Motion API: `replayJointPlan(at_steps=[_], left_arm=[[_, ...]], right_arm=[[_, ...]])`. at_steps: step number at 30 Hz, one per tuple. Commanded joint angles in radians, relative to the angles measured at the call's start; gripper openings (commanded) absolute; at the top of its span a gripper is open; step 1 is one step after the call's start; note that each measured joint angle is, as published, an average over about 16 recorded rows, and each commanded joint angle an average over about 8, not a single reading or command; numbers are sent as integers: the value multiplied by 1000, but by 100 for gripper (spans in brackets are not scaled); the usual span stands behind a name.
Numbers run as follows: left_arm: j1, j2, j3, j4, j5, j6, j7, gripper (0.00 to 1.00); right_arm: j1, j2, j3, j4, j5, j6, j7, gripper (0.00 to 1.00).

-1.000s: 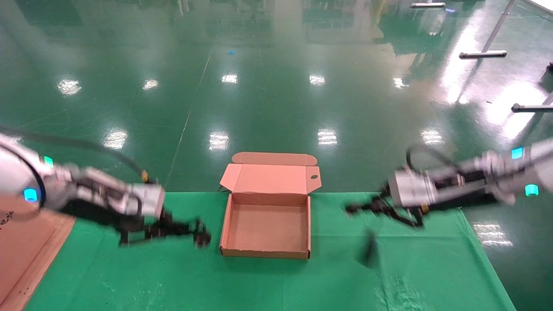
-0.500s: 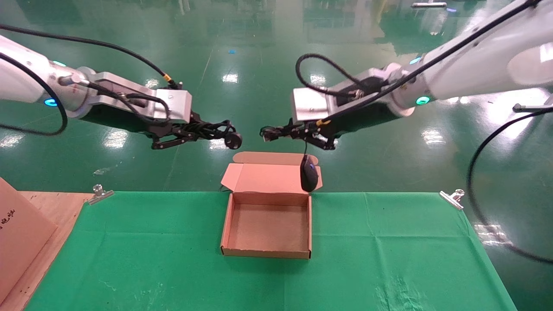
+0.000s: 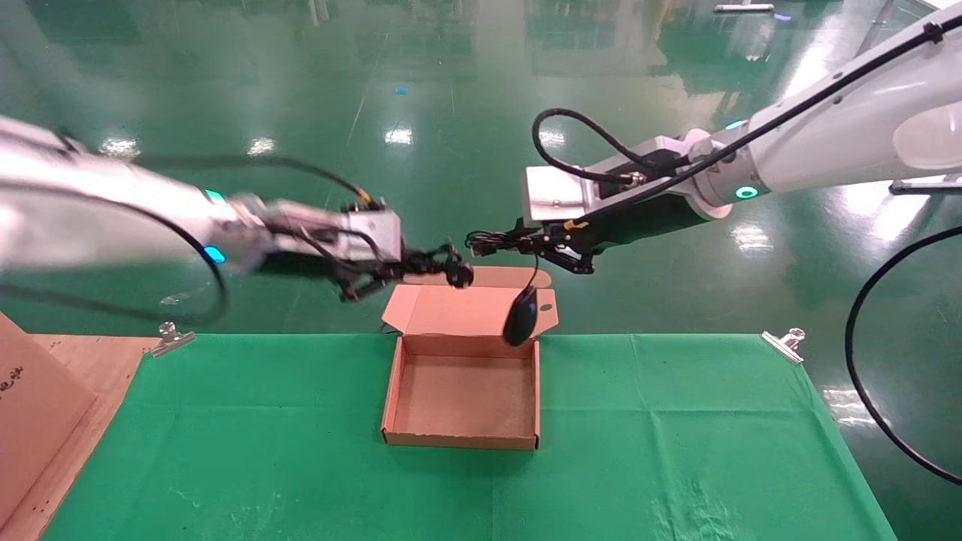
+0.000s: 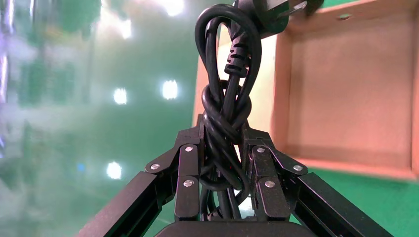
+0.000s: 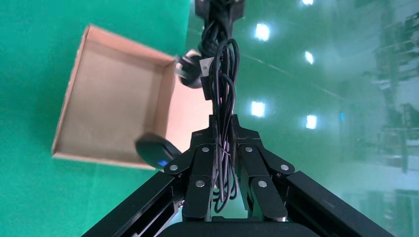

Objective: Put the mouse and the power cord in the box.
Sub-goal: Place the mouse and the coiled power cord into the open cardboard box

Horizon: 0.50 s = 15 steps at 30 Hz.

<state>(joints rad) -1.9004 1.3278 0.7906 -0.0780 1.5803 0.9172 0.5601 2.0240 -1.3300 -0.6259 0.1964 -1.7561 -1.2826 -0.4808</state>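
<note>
box (image 3: 464, 398) sits on table (image 3: 225, 451) centre, lid open behind it. mouse (image 3: 520, 315) hangs over box's back right corner under right gripper (image 3: 481, 242). left gripper (image 3: 421, 264) with power cord (image 3: 451, 269) above lid's left side.

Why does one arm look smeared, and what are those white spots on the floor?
Head view: the left arm is motion-blurred, the right arm sharp; the white spots are lamp glare on the glossy floor. Left wrist view: the background floor is out of focus.
</note>
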Motion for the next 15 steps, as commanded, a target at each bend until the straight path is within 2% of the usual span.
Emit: replayJointPlan(at_steps=[1,4,6,12,15], left_arm=[[46,25,-19,16,-25,-87,-5,0],[130,41,-11,-37,-29,-174,-58,1],[187,44,8,-89,-25,-209,-99,7],[313,46,100,-233,-14,-262,-220,39],[345,45,150,-277,-14,-278,-265,63]], right_arm=[[2,6,0,-10,6,-6,-7,0],[-3,18,3,-31,12,-17,-26,0],[-8,24,4,-44,15,-23,-39,0],[-27,37,3,-78,15,-24,-77,0],[-35,41,3,-95,15,-17,-91,0]])
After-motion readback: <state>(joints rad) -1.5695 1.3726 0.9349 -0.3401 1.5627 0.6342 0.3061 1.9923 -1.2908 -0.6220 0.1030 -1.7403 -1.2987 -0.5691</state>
